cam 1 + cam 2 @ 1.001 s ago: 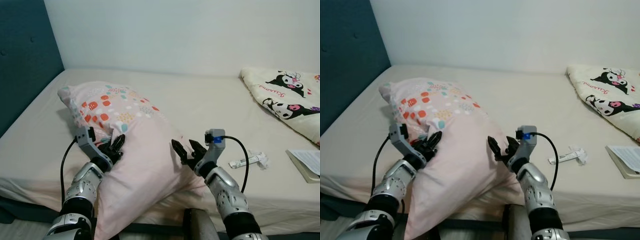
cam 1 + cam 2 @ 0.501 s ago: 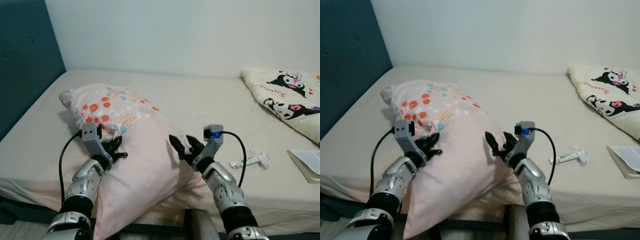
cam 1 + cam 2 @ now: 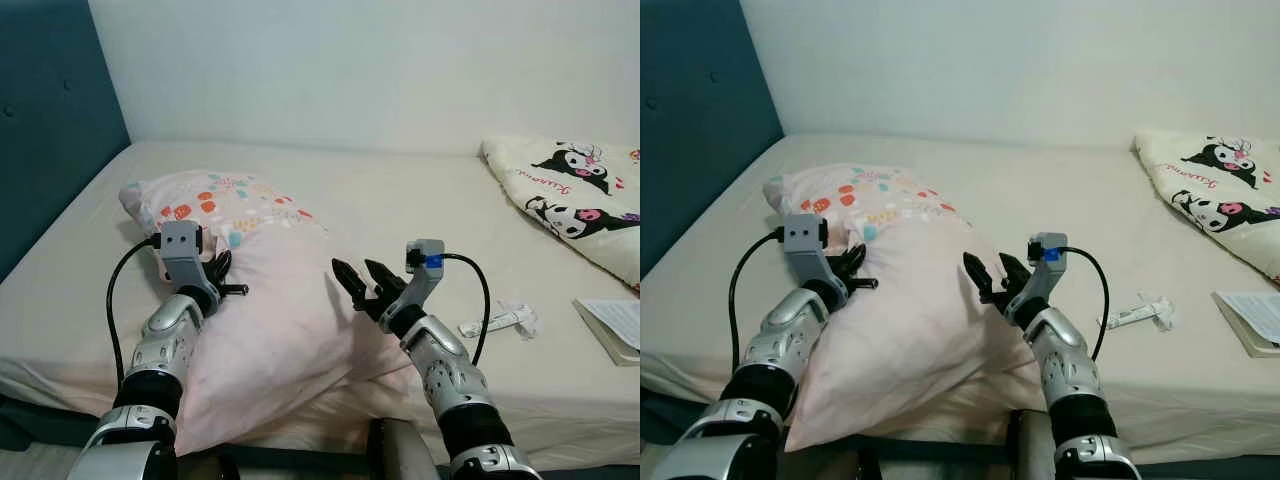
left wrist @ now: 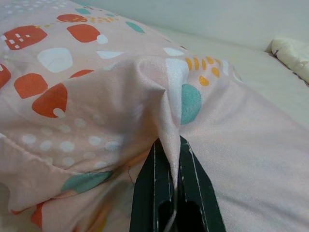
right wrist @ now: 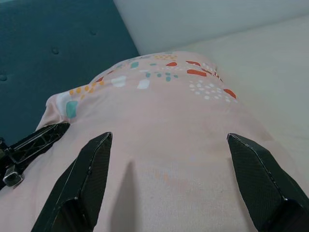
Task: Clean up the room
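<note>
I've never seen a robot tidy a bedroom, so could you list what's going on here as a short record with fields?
Place: a bed with a teal headboard
Main item: pink patterned pillow near the bed's front edge
Left end effector: shut on a fold of the pillow
Right end effector: fingers open, at the pillow's other side
Also on the bed: cartoon-print blanket, small white tube, booklet

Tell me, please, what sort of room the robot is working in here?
Most likely a bedroom: a bed with a teal padded headboard, a patterned pillow on it, and a cartoon-print blanket at the far side.
</note>
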`<state>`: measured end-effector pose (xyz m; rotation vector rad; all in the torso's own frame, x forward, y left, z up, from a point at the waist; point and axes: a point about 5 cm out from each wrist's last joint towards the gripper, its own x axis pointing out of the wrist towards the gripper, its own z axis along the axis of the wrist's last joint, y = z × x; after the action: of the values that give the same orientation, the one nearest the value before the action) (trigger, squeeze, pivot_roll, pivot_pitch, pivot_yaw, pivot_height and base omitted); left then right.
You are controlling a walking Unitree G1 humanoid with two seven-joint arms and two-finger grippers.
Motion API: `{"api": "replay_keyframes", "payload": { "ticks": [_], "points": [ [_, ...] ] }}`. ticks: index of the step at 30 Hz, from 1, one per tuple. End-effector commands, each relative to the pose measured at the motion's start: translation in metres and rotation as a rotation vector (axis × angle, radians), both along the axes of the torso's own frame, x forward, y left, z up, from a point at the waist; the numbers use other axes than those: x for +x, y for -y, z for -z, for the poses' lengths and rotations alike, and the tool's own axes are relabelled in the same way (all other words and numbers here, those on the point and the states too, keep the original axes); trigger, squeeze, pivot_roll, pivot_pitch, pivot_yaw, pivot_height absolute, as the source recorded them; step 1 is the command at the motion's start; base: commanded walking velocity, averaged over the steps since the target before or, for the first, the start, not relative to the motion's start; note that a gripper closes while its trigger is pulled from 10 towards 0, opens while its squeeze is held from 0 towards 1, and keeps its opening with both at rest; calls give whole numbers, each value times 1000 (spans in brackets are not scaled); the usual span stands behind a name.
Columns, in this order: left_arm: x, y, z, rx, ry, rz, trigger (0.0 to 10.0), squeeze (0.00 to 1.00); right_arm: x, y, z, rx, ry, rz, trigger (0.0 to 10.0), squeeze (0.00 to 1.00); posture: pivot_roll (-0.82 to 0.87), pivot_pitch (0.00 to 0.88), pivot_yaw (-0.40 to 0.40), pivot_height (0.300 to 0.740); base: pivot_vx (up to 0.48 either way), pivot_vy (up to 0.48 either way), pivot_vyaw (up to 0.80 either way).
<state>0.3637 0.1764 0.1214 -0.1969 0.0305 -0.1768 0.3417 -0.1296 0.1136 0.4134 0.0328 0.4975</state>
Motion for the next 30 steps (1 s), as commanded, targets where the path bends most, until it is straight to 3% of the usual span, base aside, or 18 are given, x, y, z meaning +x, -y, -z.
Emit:
{"api": "replay_keyframes", "payload": {
  "ticks": [1,11,30],
  "points": [
    [4,1,-8,7,21,-3,10000,0,0,0,2,16,-9,-1,10000,0,-83,0,-15,546,0,0,0],
    [7,15,-17,-15,60,19,10000,0,3,5,-4,17,12,5,10000,0,-88,0,-8,586,0,0,0],
    [3,34,-13,-5,64,64,10000,0,5,10,-4,0,14,11,10000,0,-92,0,-23,661,0,0,0]
  ]
}}
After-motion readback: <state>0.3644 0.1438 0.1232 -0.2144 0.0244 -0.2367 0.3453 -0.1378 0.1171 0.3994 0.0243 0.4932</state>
